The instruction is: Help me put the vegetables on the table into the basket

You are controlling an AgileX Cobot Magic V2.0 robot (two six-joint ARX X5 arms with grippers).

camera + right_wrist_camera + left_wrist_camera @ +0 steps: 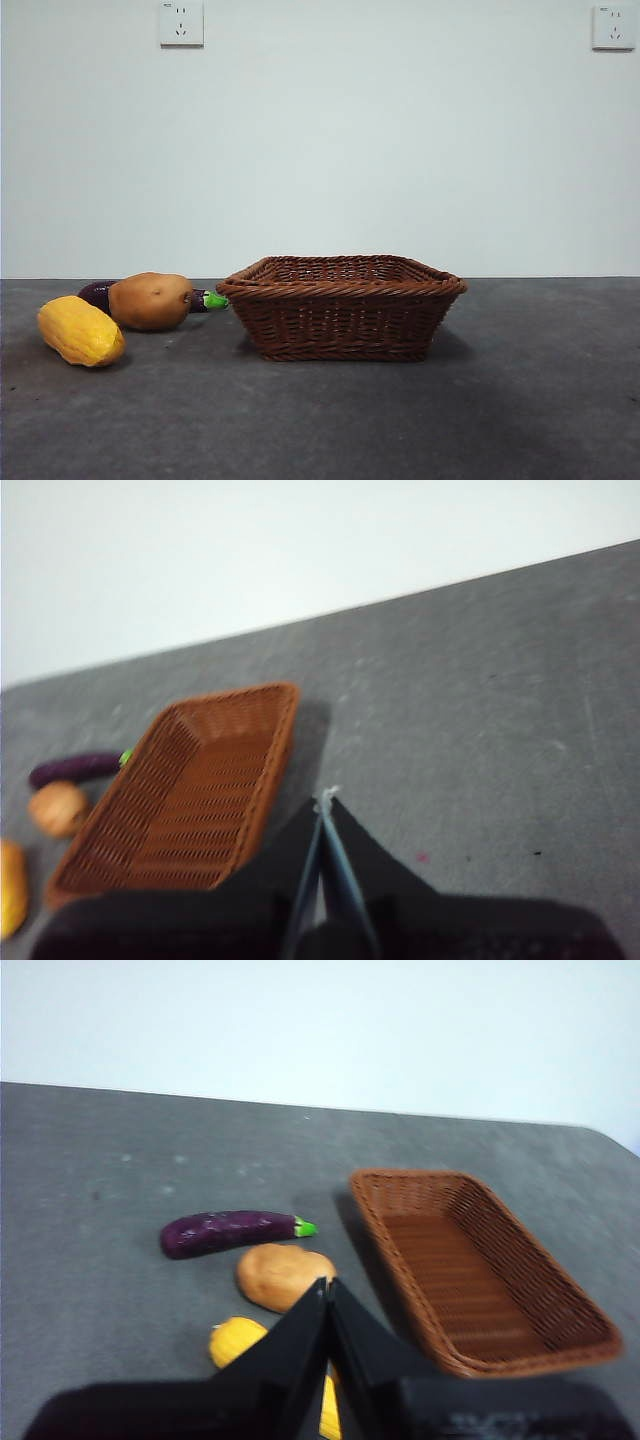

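Yellow vegetable lies nearest me, potato and eggplant behind, basket at their three o'clock; left gripper and right gripper both pressed together, holding nothing

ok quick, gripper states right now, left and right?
Left gripper: shut, holding nothing, held high, short of the yellow vegetable.
Right gripper: shut, holding nothing, held high, short of the basket.
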